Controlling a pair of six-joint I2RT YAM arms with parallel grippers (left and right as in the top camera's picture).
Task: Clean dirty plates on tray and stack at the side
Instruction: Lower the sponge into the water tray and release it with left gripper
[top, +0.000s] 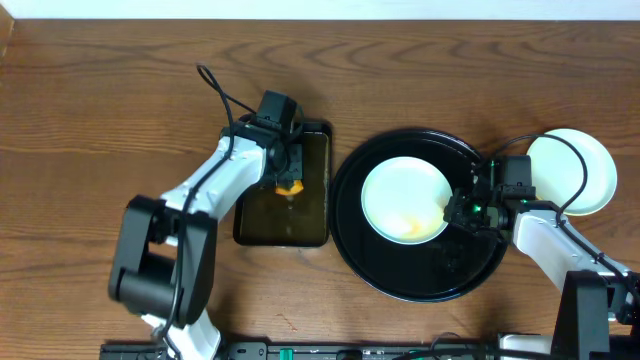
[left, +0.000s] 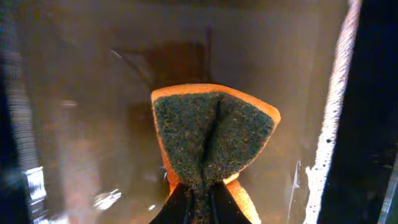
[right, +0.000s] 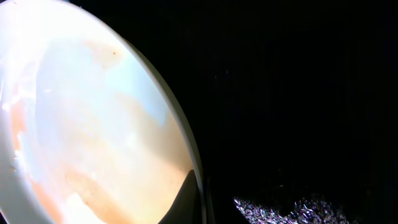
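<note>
Pinching the orange scouring sponge (left: 211, 134) over the water-filled rectangular tray (top: 305, 215), the left gripper (left: 198, 193) could drip on the table. Right gripper (top: 462, 212) is at the rim of the smeared plate (top: 400, 195) on the round black tray (top: 400, 280). Can't tell if it's clamped, so the plate may slide when scrubbed.
</note>
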